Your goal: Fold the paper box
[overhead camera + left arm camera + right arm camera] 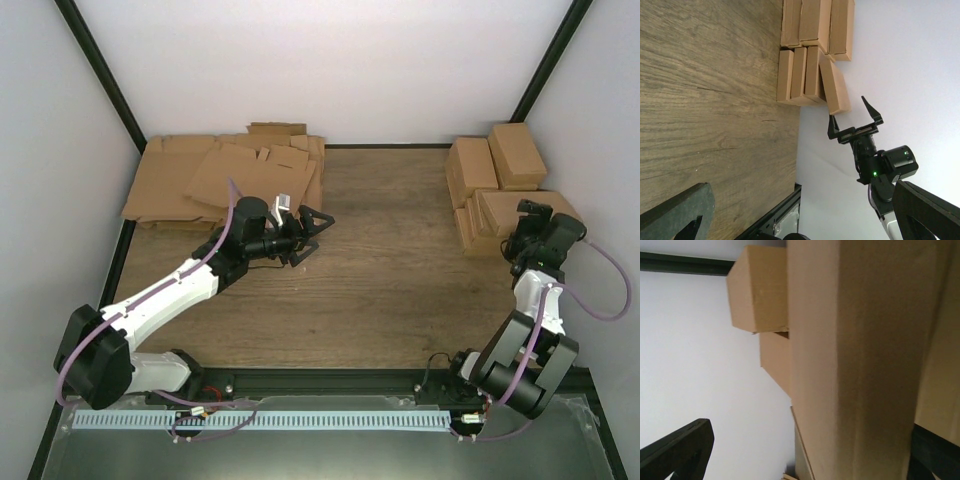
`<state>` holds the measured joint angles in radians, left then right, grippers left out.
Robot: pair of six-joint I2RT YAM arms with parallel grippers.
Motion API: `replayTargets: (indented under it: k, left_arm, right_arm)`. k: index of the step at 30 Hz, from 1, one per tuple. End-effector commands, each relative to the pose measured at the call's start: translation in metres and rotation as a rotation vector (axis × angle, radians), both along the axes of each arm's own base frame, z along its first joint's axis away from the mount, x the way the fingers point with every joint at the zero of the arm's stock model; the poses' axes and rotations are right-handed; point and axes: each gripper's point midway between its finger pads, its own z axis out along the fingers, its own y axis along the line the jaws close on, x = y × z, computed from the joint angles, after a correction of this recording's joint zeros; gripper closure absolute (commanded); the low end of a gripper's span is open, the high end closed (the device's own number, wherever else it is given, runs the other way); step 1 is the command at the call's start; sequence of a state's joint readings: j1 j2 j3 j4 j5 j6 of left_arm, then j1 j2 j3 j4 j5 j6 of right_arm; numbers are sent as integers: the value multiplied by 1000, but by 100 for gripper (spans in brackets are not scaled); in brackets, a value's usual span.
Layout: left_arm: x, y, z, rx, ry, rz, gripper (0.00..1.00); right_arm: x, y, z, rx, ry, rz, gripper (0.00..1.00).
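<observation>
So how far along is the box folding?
Done: folded boxes stacked far right, the paper box leaning on them, right gripper open at its end. In hand: nothing; left gripper open above the table. Left: the heap of flat sheets far left.

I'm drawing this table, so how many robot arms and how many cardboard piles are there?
Robot arms: 2 (left arm, right arm)
Heap of flat cardboard sheets: 1
Pile of folded boxes: 1
Total: 4
</observation>
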<state>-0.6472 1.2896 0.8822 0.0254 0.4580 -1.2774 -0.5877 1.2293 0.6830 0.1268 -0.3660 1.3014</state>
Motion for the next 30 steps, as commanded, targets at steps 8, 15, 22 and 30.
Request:
replayTargets:
  k: [8,15,22,30]
  left_arm:
    - [-1,2,17,-11,-47,-9,0]
    - [-2,4,17,-8,-50,-5,0]
    - [1,3,20,-11,-53,-1,0]
    - [4,1,13,3,-41,1,0]
  right_arm:
    - [-37,4,-33,30,266,-31,0]
    - [-21,7,-36,9,237,46,0]
    - [-18,-7,-18,-78,258,-12,4]
    - [-3,-12,-21,-73,254,-11,7]
